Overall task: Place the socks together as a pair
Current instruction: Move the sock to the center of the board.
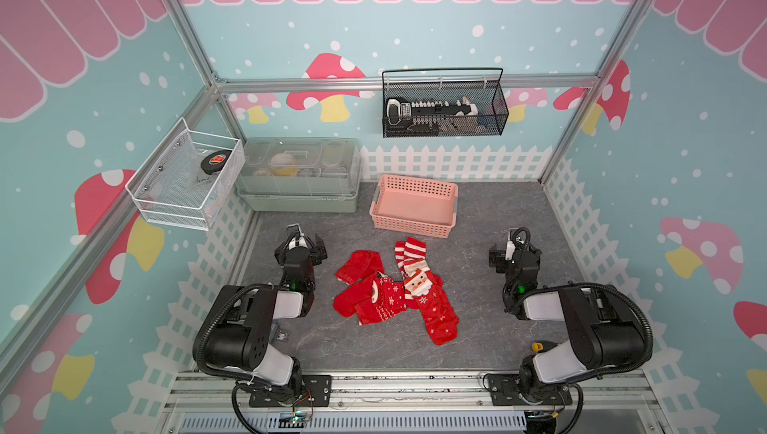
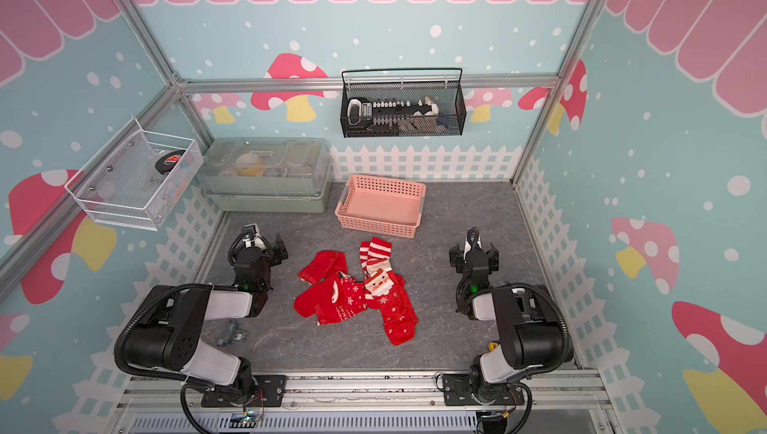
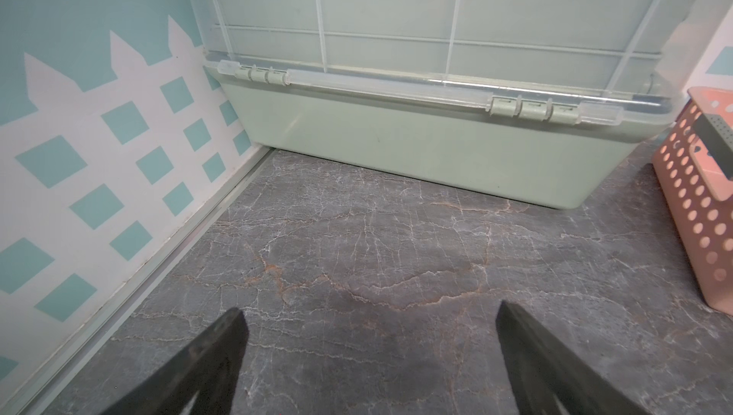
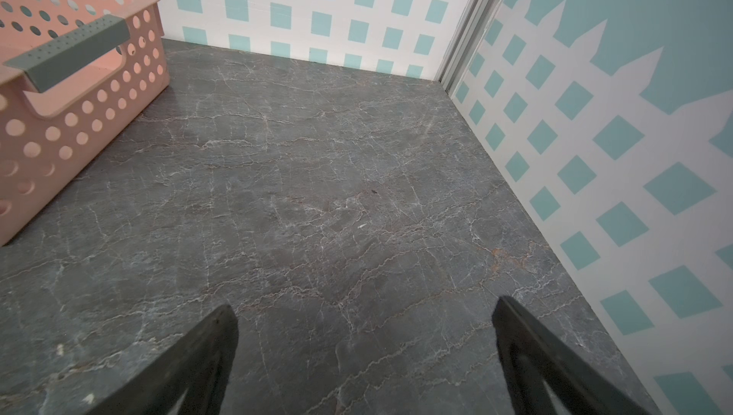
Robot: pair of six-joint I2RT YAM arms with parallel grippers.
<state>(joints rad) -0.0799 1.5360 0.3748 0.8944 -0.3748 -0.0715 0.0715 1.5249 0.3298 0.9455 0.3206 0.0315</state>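
- Red Christmas socks (image 1: 394,291) lie in a loose, overlapping heap at the middle of the grey marble-look table (image 1: 477,328), between the two arms.
- Two red-and-white striped cuffs stick out of the heap's far side. A Santa-face sock lies on top, running towards the near edge, and a plain red one sprawls on the left.
- The left gripper (image 1: 306,245) hangs over bare tabletop to the left of the heap. Its jaws are spread wide and hold nothing.
- The right gripper (image 1: 514,251) hangs well to the right of the heap, its jaws likewise wide apart and holding nothing.
- A pink perforated basket (image 1: 415,228) stands just behind the heap. The striped cuffs lie close to its front wall but apart from it.
- A pale green bin (image 1: 299,203) with a clear lid sits in the far left corner beside the basket, straight ahead of the left gripper in the left wrist view.
- A black wire rack (image 1: 444,129) hangs on the back wall and a white mesh tray (image 1: 174,208) on the left wall, both above the table.
- Only bare tabletop lies between each gripper and the heap.
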